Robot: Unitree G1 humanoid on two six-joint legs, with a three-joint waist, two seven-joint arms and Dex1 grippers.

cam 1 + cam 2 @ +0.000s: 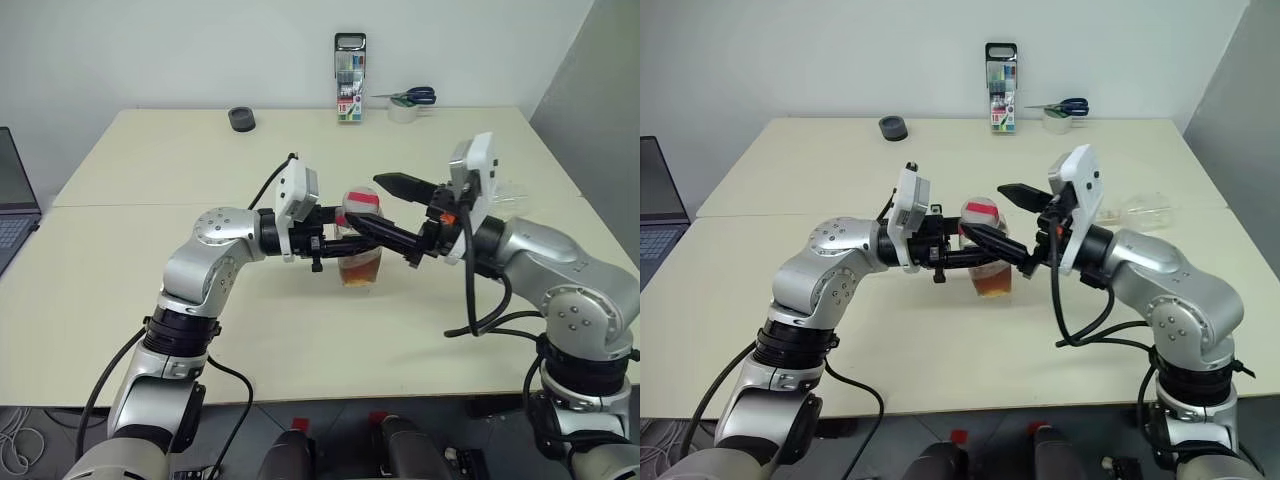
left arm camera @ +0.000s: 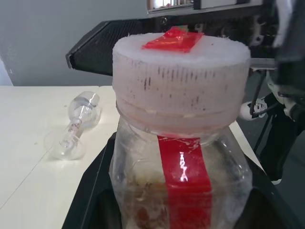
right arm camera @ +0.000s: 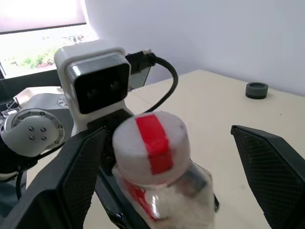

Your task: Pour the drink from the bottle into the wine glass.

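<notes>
We're holding the bottle [image 1: 360, 245] upright near the middle of the table [image 1: 150, 230], left gripper [image 1: 335, 240] clamped tight on its body, amber drink [image 1: 360, 268] sitting in the lower part. The cap [image 1: 362, 200] is white with a red strip over the top, and it's not off yet, so the step in hand looks like uncapping.

The right gripper [image 1: 395, 215] is spread wide with its fingers straddling the cap, one either side, no contact that we can see. To do this well, we'd centre those fingers on the cap's side wall, close square on it, then twist about the bottle's vertical axis while the left keeps the body from turning. An off-centre grip could tip the bottle and slosh the drink.

Bottle long axis: vertical, cap pointing up.

Farther out on the right, the wine glass [image 1: 1137, 211] is lying on its side, long axis flat along the table. We're judging it needs standing up before any pour.
</notes>
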